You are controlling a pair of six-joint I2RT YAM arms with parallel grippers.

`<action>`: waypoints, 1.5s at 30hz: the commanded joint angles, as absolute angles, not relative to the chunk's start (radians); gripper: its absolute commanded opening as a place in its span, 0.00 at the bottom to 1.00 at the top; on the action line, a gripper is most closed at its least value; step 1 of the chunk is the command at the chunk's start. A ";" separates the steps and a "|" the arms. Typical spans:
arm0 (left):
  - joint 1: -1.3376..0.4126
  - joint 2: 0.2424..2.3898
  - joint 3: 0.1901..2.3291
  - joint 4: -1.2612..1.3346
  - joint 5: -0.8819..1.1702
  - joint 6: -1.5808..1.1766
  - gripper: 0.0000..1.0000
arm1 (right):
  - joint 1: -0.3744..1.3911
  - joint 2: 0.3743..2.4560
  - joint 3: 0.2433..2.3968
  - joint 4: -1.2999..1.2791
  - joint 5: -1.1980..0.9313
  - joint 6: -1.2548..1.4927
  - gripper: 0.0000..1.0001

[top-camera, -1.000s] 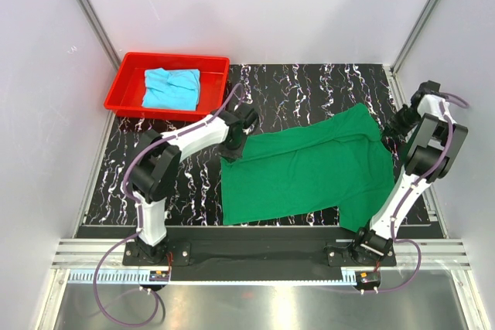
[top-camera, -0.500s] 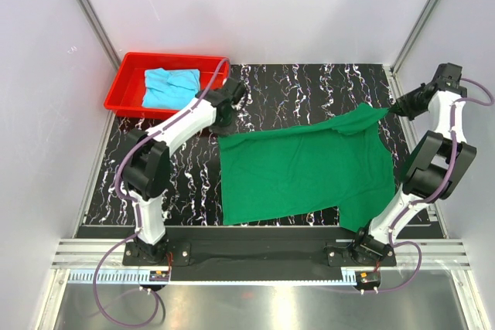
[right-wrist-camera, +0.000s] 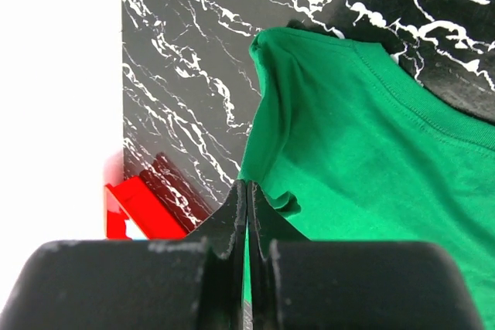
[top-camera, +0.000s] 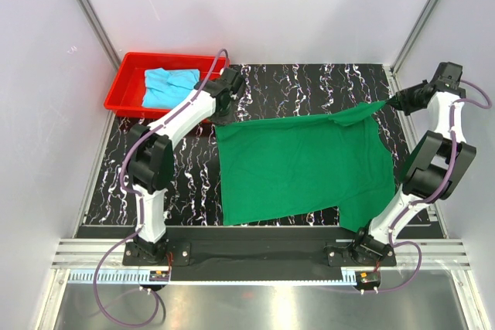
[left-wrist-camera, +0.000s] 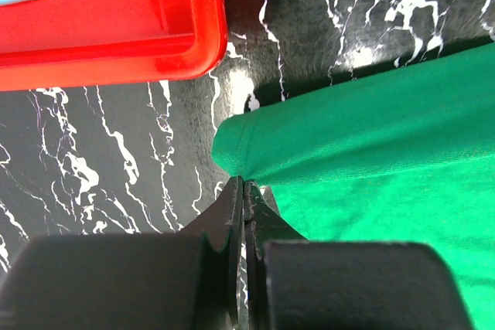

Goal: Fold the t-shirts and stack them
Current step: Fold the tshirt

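The dark green t-shirt [top-camera: 302, 164] lies spread over the black marbled mat, its far edge pulled taut and raised between the two grippers. My left gripper [top-camera: 217, 116] is shut on its far left corner; the left wrist view shows the green cloth [left-wrist-camera: 371, 137] pinched at my gripper [left-wrist-camera: 244, 183]. My right gripper [top-camera: 390, 102] is shut on the far right corner, with the green cloth [right-wrist-camera: 363, 137] held at my gripper [right-wrist-camera: 247, 187] in the right wrist view. The light cyan-blue t-shirt [top-camera: 166, 86] lies bunched in the red tray [top-camera: 124, 86].
The red tray stands at the mat's far left corner, close behind my left gripper; its rim [left-wrist-camera: 155, 44] fills the top left of the left wrist view. White enclosure walls with metal posts close in both sides and the back.
Both grippers have moved apart and away from me with the shirt's corners, pulling the far edge straight and taut. The shirt is spread wider than a second ago.
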State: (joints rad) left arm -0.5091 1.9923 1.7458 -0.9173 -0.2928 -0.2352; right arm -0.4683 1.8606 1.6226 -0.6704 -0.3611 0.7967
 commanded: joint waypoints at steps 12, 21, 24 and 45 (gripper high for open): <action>-0.505 1.973 1.706 -0.945 -0.302 -0.198 0.00 | -0.463 1.646 1.451 -0.721 -0.239 0.795 0.00; -0.505 1.974 1.657 -0.968 -0.266 -0.213 0.00 | -0.462 1.623 1.405 -0.746 -0.153 0.773 0.00; -0.508 1.965 1.634 -0.966 -0.242 -0.218 0.00 | -0.463 1.631 1.401 -0.750 -0.138 0.761 0.00; -0.546 1.994 1.539 -0.922 -0.193 -0.238 0.00 | -0.463 1.661 1.284 -0.716 -0.083 0.718 0.00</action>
State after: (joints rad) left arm -0.5480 1.9945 1.5440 -0.9405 -0.1982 -0.2352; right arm -0.4656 1.6749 1.2930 -0.7452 -0.1143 0.7326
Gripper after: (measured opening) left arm 0.012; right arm 0.011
